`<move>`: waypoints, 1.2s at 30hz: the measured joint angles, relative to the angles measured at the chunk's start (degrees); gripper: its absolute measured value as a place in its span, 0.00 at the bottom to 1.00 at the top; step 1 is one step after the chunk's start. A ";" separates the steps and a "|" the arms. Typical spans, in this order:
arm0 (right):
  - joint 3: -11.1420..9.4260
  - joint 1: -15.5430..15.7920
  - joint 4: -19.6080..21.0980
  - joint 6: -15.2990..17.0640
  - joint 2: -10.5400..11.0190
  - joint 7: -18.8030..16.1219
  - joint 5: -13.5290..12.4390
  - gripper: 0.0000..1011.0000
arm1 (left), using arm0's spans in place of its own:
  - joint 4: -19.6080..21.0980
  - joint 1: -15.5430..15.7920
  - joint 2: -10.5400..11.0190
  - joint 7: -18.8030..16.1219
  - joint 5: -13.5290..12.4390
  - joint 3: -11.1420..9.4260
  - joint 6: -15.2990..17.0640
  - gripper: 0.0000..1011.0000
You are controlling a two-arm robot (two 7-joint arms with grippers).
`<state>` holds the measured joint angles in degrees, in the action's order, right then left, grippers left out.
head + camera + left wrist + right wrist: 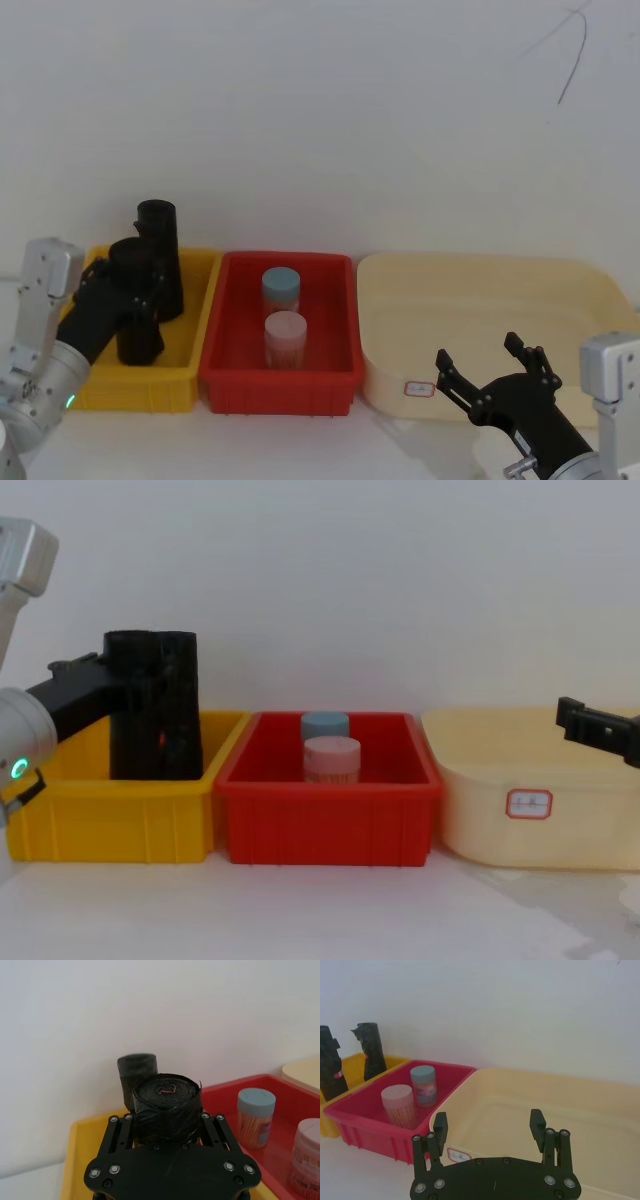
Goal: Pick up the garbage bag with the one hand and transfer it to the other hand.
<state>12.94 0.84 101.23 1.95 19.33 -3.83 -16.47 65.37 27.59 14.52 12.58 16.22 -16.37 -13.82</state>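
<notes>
Two black garbage bag rolls stand upright in the yellow bin [190,375] at the left. My left gripper [132,292] reaches into that bin, and its fingers [120,1127] press against both sides of the nearer garbage bag [167,1097], so it is shut on it. The second roll [160,250] stands just behind, untouched. The held roll's lower end is hidden by the bin wall in the chest view. My right gripper [480,352] hovers open and empty over the front edge of the cream tub [560,275], far from the rolls.
A red bin [225,365] sits between the yellow bin and the cream tub. It holds a blue-lidded jar [281,288] and a pink-lidded jar [285,338]. A white wall stands close behind the bins. Bare white table lies in front of them.
</notes>
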 joint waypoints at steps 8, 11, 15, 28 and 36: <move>0.00 0.00 0.00 0.00 0.00 0.00 0.00 0.99 | 2.09 0.63 0.12 0.90 -1.15 -0.40 -0.29 0.53; 0.00 0.00 0.00 0.00 0.00 0.00 0.00 0.99 | 3.40 1.10 0.14 2.05 -1.44 -0.87 -0.48 0.53; 0.00 0.00 0.00 0.00 0.00 0.00 0.00 0.99 | 4.64 1.54 0.08 3.53 -1.45 -1.34 -0.66 0.53; 0.00 0.00 0.00 0.00 0.00 0.00 0.00 0.99 | 8.31 3.16 -1.12 10.15 0.67 -3.46 -0.84 0.53; 0.00 0.00 0.00 0.00 0.00 0.00 0.00 0.99 | 9.72 4.13 -2.05 14.49 2.95 -5.09 -0.67 0.53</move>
<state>12.94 0.84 101.23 1.95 19.33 -3.83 -16.46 75.09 31.72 12.47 27.07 19.17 -21.46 -14.49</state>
